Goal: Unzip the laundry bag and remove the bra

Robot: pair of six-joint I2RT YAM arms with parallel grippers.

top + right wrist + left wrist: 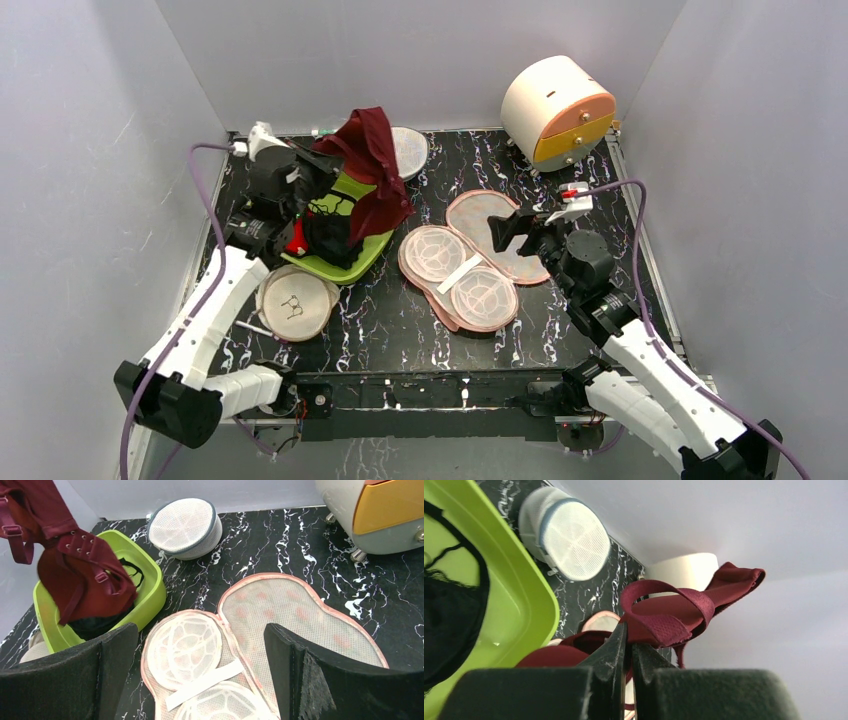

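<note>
The laundry bag (470, 262) lies fully unzipped and spread open at the table's middle, pale inside up; it also shows in the right wrist view (260, 645). The dark maroon bra (372, 165) hangs in the air over the green tray (362, 262). My left gripper (318, 165) is shut on the bra's band (664, 620) and holds it up. My right gripper (503, 230) is open and empty, hovering high over the open bag's right half; its fingers (320, 680) frame the bag.
The green tray (150, 587) holds a black bra (335, 240) and a bright red garment (295, 240). A round grey mesh disc (186, 527) sits at the back, a round cream disc (296, 302) front left, a small chest of drawers back right.
</note>
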